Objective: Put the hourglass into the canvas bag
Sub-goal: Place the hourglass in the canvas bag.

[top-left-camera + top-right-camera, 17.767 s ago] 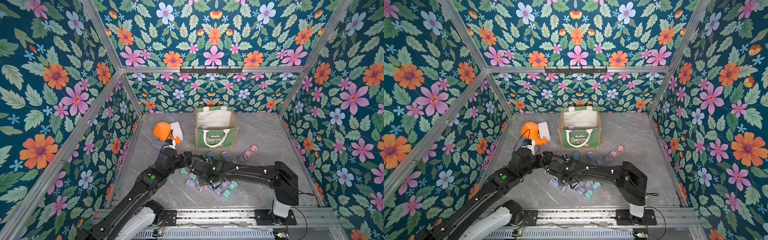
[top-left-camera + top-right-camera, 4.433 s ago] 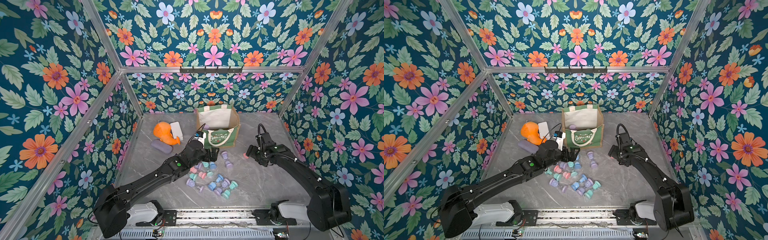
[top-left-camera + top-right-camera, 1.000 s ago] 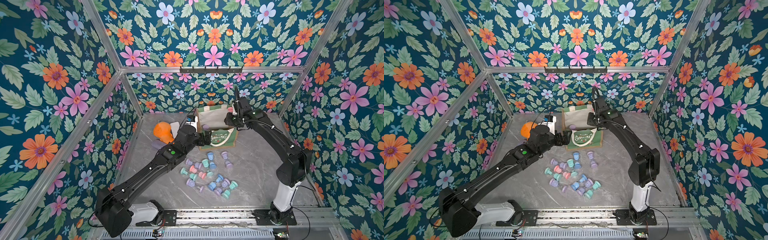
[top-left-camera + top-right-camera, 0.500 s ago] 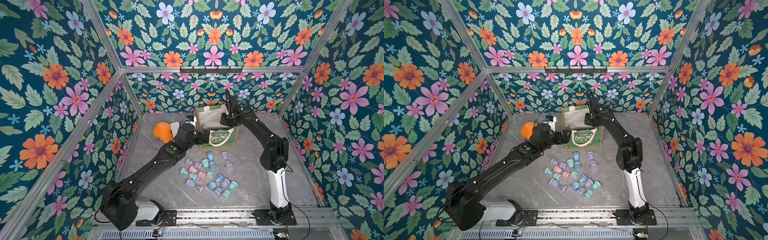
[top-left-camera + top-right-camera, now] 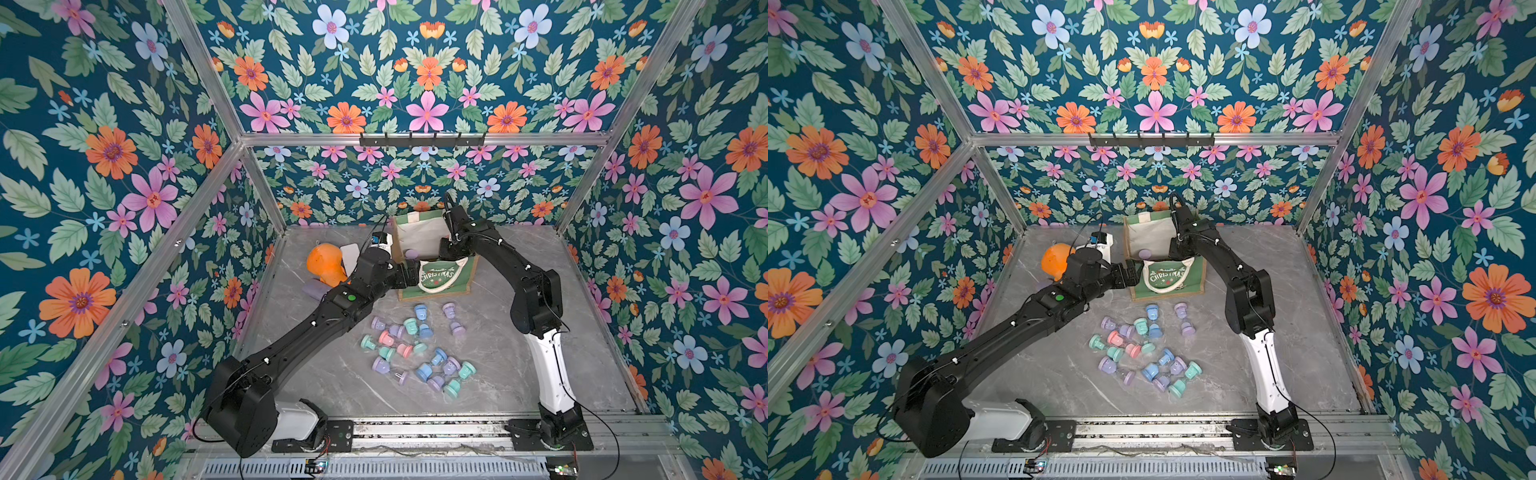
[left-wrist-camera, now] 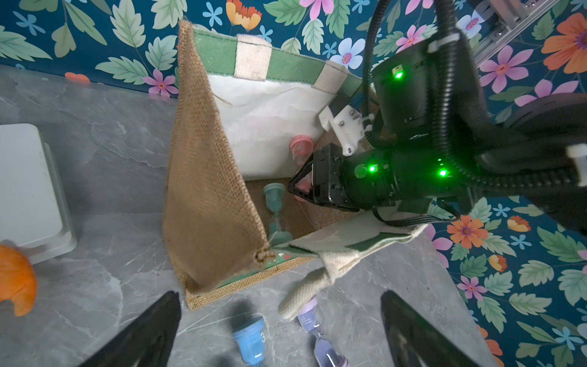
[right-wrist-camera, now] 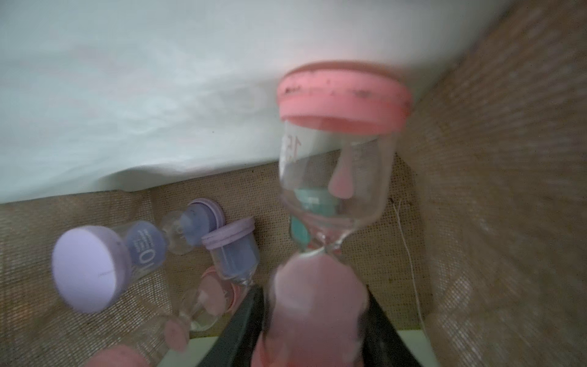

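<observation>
**Right gripper** [image 7: 314, 336]: clamped on the sand-filled bulb of the pink hourglass [image 7: 336, 178], one black finger on each side of the glass. Reached in through the open mouth of the canvas bag [image 5: 440, 279].

**Held item, position:** inside the bag, toward its far right corner. Apparently clear of the burlap floor. Pink cap close against the cream lining; touching or not, cannot tell.

**Long axis:** straight out from the jaws, cap leading, waist just beyond the fingertips.

**Relation governing the next move:** nothing but open bag interior beneath the glass. Likely only a release needed, with a short fall onto the floor beside the teal hourglass [image 6: 276, 209] and the lilac hourglasses [image 7: 95, 270] lying there already.

**Left gripper** [image 6: 279, 297]: jaws wide apart, empty. Just outside the bag's near corner, above the rope handle [image 6: 305, 286]. Farther from the held item than the right arm, and with no hold on the fabric.

**Remainder:** loose hourglasses [image 5: 415, 345] scattered on the table [image 5: 519, 374] in front of the bag.

**Change since earlier frames:** some seconds back, right gripper low on the table to the right of the bag. One second back, raised over the bag's far right corner. Half a second back, at the rim. Now farther across the mouth and sunk below the rim. Left arm near the bag's front throughout, little shifted over the last second.
</observation>
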